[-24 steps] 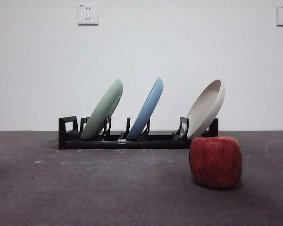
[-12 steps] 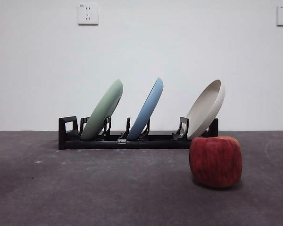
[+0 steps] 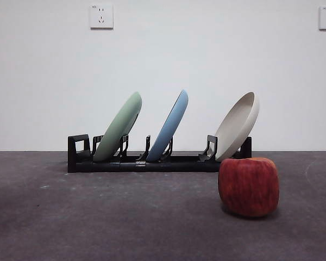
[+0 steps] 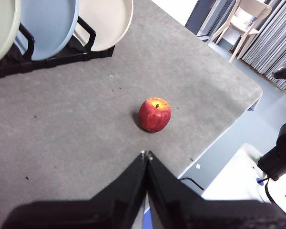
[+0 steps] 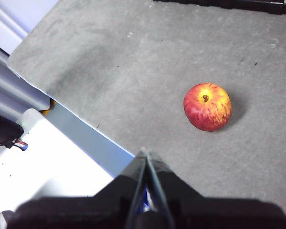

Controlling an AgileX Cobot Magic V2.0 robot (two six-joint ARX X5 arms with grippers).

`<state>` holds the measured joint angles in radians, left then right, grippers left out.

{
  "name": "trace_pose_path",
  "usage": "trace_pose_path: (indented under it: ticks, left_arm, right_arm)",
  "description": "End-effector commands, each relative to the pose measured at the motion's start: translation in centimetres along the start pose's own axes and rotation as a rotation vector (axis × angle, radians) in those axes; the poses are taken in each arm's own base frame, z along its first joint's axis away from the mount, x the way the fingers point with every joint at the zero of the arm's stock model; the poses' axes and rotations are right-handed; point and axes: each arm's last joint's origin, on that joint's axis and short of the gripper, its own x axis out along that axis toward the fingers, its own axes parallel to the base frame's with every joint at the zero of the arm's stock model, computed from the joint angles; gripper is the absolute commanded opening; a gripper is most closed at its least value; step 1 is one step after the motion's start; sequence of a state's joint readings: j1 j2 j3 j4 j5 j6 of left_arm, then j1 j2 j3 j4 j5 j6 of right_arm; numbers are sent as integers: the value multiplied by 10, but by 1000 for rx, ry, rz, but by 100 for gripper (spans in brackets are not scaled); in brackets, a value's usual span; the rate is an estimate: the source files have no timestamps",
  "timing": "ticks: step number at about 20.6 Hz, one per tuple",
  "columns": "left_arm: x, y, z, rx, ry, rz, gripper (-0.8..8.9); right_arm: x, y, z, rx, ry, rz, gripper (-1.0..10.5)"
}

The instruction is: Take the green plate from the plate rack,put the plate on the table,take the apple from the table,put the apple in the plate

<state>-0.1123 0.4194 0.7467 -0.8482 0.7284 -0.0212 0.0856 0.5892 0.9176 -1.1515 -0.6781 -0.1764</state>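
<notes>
White wall (image 3: 163,65) (2 sockets (image 3: 101,16)), grey curtains (image 4: 271,33)

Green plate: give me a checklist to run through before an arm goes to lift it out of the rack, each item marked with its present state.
1. The green plate sits in the plate rack, leaning, at one end of the row: ok.
2. The light blue plate stands in the next slot, with a visible gap from the green one: ok.
3. The left gripper holds nothing, jaws shut: not ok for grasping, open first.
4. The right gripper holds nothing, jaws shut: same.
5. The apple rests on the table, apart from the rack: ok.
6. Whether the plate's rim is caught in its holder: cannot tell.
</notes>
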Motion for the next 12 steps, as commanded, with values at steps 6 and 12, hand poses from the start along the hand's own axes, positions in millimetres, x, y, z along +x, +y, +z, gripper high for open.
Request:
trace_pose_path:
  ticks: [6,12]
  left_arm:
    - [-1,0,1,18,-7,30,586]
    - [0,1,2,18,-6,46,602]
  right_arm:
    - [0,0,1,-4,-8,4,594]
    - [0,0,1,12,-9,4,690]
